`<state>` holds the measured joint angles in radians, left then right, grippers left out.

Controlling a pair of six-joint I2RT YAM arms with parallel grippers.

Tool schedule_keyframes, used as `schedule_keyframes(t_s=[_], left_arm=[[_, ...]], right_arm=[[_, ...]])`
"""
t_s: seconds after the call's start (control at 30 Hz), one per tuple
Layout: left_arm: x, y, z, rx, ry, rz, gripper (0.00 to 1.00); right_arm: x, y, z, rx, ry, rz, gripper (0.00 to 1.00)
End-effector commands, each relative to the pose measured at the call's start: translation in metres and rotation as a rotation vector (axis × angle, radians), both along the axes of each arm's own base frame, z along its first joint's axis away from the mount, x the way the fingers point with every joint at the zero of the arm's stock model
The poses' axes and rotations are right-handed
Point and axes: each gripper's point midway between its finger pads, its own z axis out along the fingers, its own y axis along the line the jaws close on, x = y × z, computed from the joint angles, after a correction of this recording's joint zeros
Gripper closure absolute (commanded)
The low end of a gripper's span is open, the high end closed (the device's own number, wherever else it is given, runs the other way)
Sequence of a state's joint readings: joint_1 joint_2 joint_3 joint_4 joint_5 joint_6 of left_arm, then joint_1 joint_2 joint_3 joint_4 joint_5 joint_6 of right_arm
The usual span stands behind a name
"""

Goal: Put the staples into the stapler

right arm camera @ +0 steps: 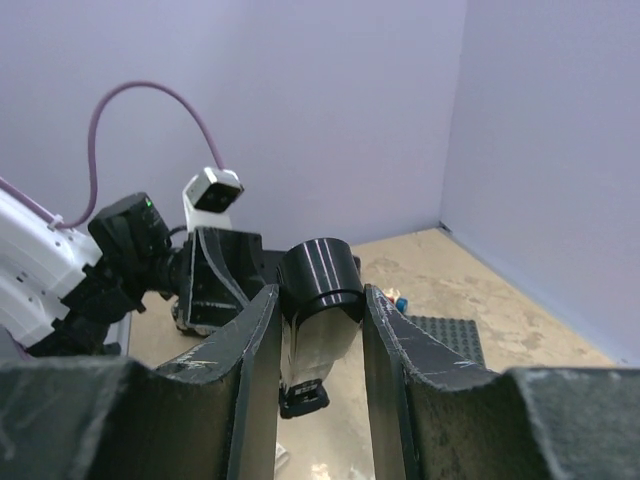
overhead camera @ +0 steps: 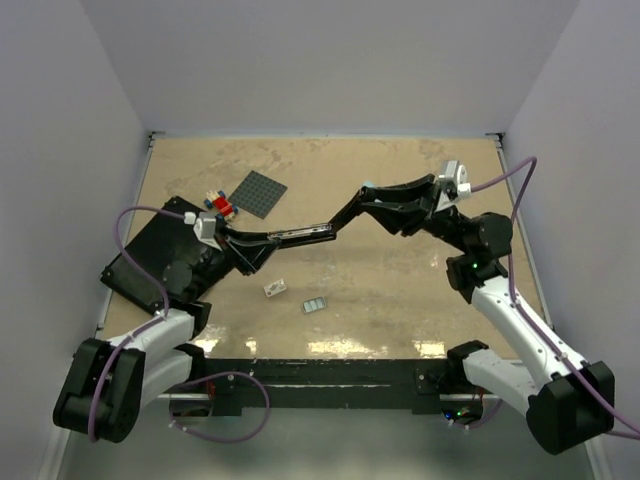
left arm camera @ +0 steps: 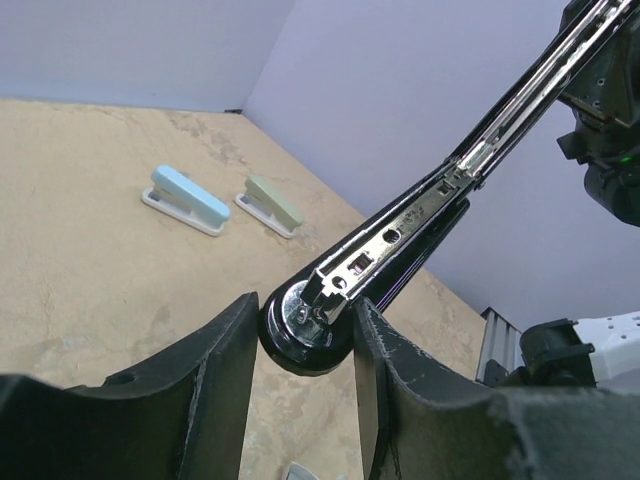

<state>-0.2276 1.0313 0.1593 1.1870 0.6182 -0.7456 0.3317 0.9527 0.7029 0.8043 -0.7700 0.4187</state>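
A black stapler [overhead camera: 300,232] hangs opened out above the table between both arms, its chrome staple channel [left arm camera: 420,200] facing up. My left gripper [overhead camera: 237,246] is shut on its rounded front end [left arm camera: 305,335]. My right gripper [overhead camera: 362,203] is shut on the other end, the black head [right arm camera: 320,280]. The staples [overhead camera: 314,304], a tiny pale grey-blue ribbed block, lie on the table below the stapler, beside a little white box [overhead camera: 275,288]. Neither gripper touches them.
A dark grey baseplate [overhead camera: 258,193] and a small red and blue toy [overhead camera: 218,205] lie at the back left. A black flat panel [overhead camera: 140,260] lies at the left edge. The left wrist view shows a light blue mini stapler [left arm camera: 185,200] and a green one [left arm camera: 270,205].
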Motion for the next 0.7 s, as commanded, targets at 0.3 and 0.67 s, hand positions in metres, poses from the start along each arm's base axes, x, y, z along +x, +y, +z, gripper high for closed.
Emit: schedule_keyframes(t_s=[0.3,0.67], left_arm=[[0.001,0.002,-0.016,0.061,-0.004,-0.006,0.36],[0.010,-0.062,0.068,0.203,-0.348,-0.168,0.22]], right_arm=[[0.006,-0.020,0.134,0.155,-0.355,-0.108,1.00],[0.022,-0.004,0.098,0.021,-0.272,-0.048,1.00]])
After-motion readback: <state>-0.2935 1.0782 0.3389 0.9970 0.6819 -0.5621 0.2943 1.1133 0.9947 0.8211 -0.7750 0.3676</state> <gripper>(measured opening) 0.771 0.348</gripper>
